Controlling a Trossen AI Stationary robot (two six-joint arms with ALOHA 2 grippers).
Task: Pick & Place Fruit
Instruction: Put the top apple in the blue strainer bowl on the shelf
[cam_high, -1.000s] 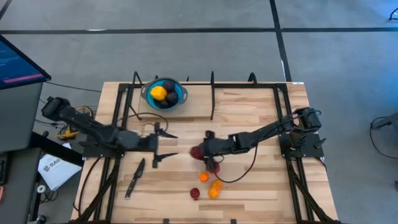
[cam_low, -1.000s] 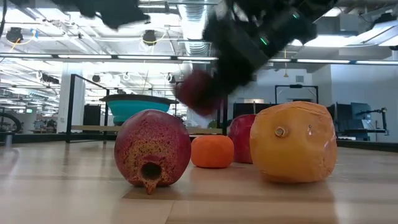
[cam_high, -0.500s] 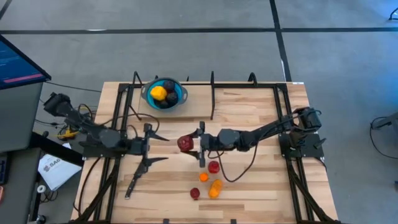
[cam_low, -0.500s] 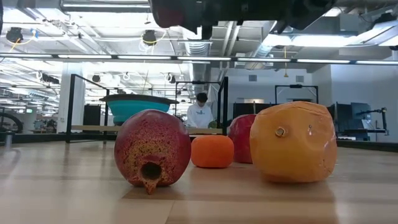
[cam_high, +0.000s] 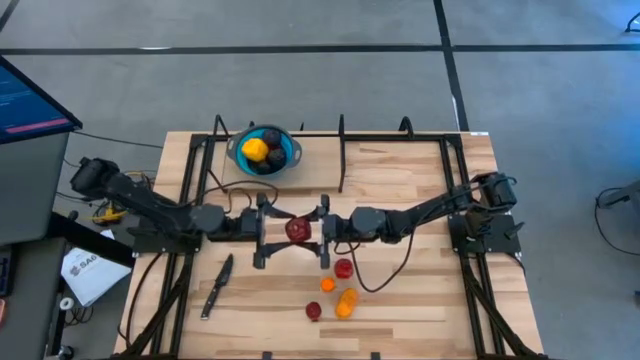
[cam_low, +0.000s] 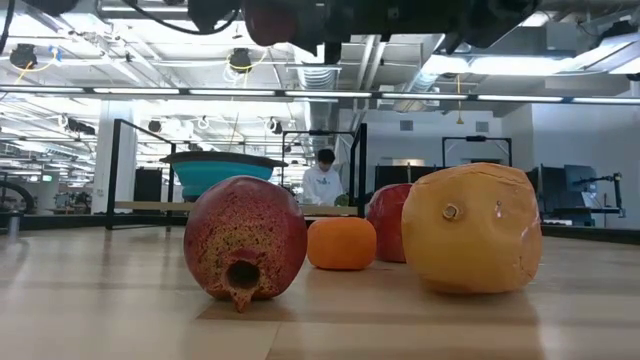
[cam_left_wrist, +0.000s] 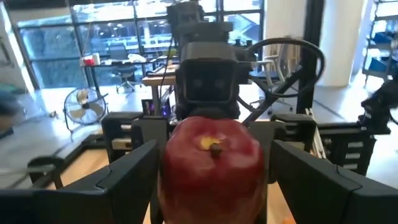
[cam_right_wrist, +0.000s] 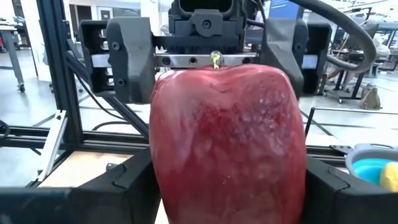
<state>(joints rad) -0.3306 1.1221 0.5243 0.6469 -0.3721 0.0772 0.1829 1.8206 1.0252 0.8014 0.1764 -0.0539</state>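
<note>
Red toy apple (cam_high: 297, 230) sat clamped in your right jaws (cam_high: 322, 232); your left jaws (cam_high: 263, 232), apart around it, risked a drop at handover.

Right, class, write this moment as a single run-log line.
right gripper: shut on red toy apple, held above table | left gripper: open, fingers either side of the apple | phase: handover mid-table | blue bowl: holds fruit
</note>
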